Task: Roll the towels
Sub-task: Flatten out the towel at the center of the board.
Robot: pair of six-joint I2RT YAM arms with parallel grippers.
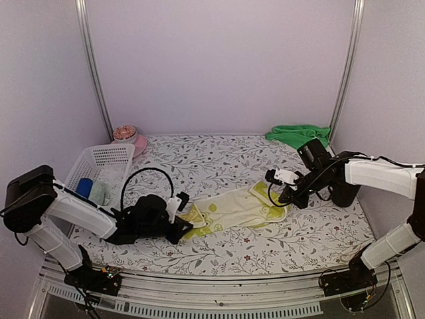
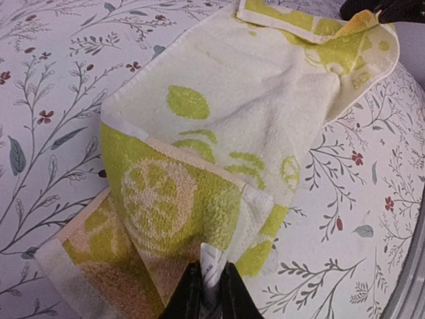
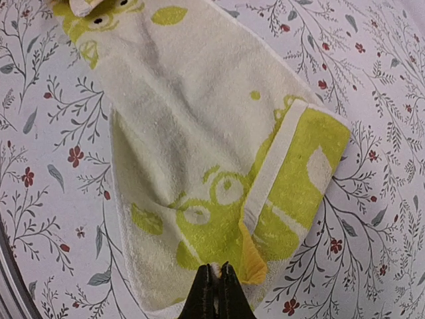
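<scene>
The yellow-lime towel [image 1: 232,207] lies flat mid-table, printed with pale lime slices, and both of its ends are folded over. My left gripper [image 1: 184,222] is at its left end. In the left wrist view the left gripper [image 2: 211,267] has its jaws almost together on a white tag at the edge of the towel [image 2: 246,100]. My right gripper [image 1: 284,199] is at the right end. In the right wrist view the right gripper [image 3: 216,267] is shut on a pinch of the hem of the towel [image 3: 192,133]. The green towel [image 1: 299,135] lies bunched at the back right.
A white mesh basket [image 1: 106,158] holding a blue and a pale item stands at the left. A pink bowl [image 1: 129,139] sits behind it. The table has a floral cloth [image 1: 219,163]. White walls and metal posts close in the back and sides.
</scene>
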